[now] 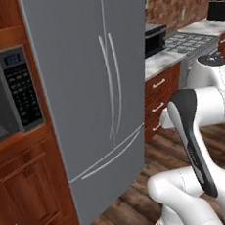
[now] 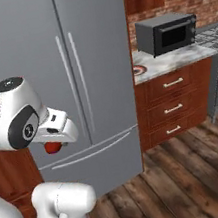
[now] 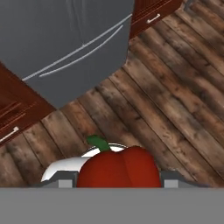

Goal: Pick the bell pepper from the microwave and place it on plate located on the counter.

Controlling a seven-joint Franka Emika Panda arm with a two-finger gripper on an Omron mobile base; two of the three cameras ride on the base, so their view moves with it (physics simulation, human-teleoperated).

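Red pepper held aloft, plate waiting on the marbled desk

The small glossy red bell pepper (image 3: 118,168) with its green stem sits at the bottom centre of the hand view, above wooden floor. The large dark grey microwave (image 1: 9,96) with black keypad stands at the left edge. The red-rimmed round white plate (image 2: 138,69) lies on the white-grey marbled desk (image 2: 173,59), mid-right.

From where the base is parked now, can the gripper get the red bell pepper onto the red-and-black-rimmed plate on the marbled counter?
Probably not yet. The gripper holds the glossy red bell pepper in front of the tall grey refrigerator, while the round red-and-black-rimmed plate sits past the refrigerator's corner on the white-grey marbled counter, seemingly a long stretch away.
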